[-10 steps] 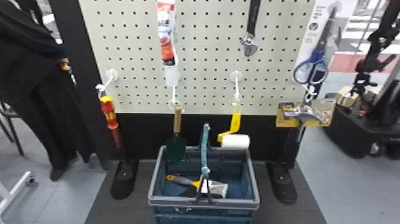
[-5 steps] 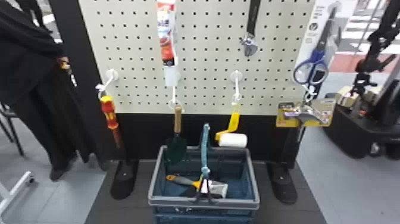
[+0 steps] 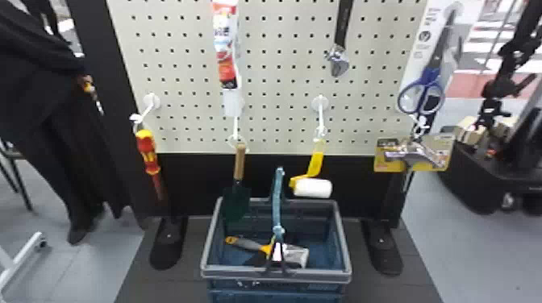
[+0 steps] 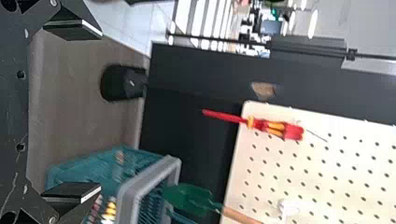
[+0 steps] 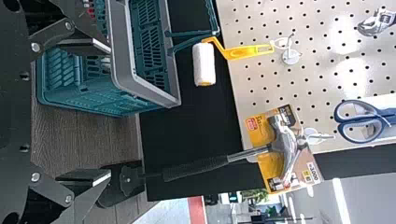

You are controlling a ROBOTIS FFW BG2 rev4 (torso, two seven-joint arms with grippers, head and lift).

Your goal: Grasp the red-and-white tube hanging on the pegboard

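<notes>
The left arm's jaws stand wide apart with nothing between them, low beside the basket (image 4: 148, 179) and facing the red screwdriver (image 4: 261, 125) on the pegboard (image 4: 336, 158). The right arm's jaws are likewise spread and empty, near the paint roller (image 5: 204, 64) and hammer (image 5: 280, 140). The red-and-white tube (image 3: 225, 52) hangs high on the pegboard, left of centre, above the trowel (image 3: 237, 193); its lower end seems to be a white cap.
</notes>
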